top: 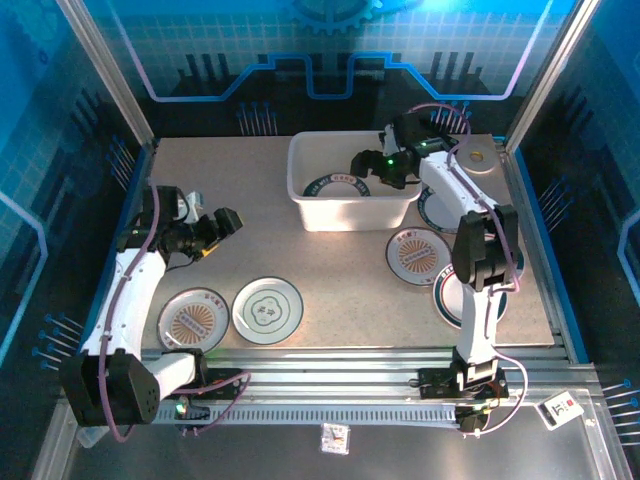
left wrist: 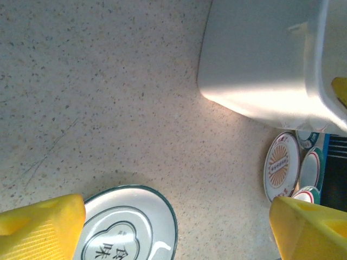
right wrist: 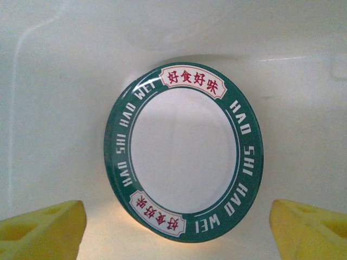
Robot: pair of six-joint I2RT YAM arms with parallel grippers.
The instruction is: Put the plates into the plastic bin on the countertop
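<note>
Right claw (right wrist: 176,233) spread wide, empty, over green-rimmed plate (right wrist: 184,151) lying flat in plastic bin (right wrist: 54,81). Looks stiff, glossy, slippery (likely chip-prone): pinch at the rim edge.

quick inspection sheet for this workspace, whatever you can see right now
surface: beige speckled countertop, no spills seen
job's things: green-rimmed plate flat inside plastic bin; flower plate, orange-centre plate and others on the countertop
clutter: tan ring disc at far right
end effectors: left end effector open, empty, over countertop; right end effector open above the binned plate
cables: purple cables along both arms
surroundings: blue walls, metal frame
</note>
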